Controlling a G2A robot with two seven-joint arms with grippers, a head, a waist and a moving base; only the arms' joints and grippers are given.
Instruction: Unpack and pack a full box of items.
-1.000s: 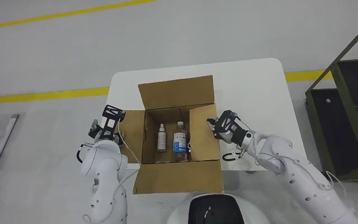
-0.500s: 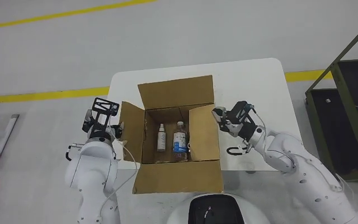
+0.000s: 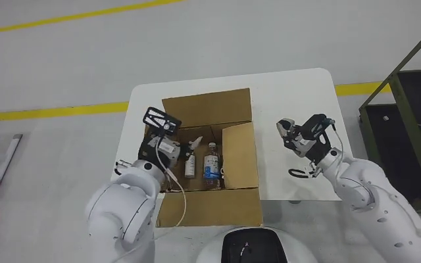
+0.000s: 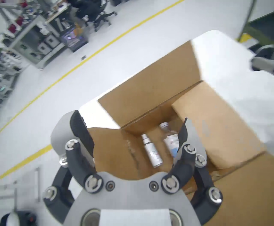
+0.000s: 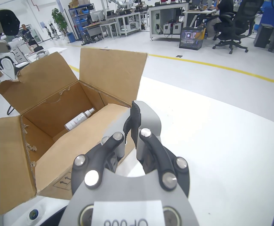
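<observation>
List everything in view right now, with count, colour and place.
cardboard box: one, brown, flaps open, on the table
spray bottle: one, white, lying in the box
clear bottle: one, blue label, lying in the box beside the spray bottle
table: one, white, under the box
floor lines: two, yellow, on the grey floor beyond the table
metal cart: one, dark green, off the table's right edge
workbenches: several, grey, in the room behind
left gripper: one, black and grey, open, above the box's left side
right gripper: one, black and grey, shut, empty, over bare table right of the box
</observation>
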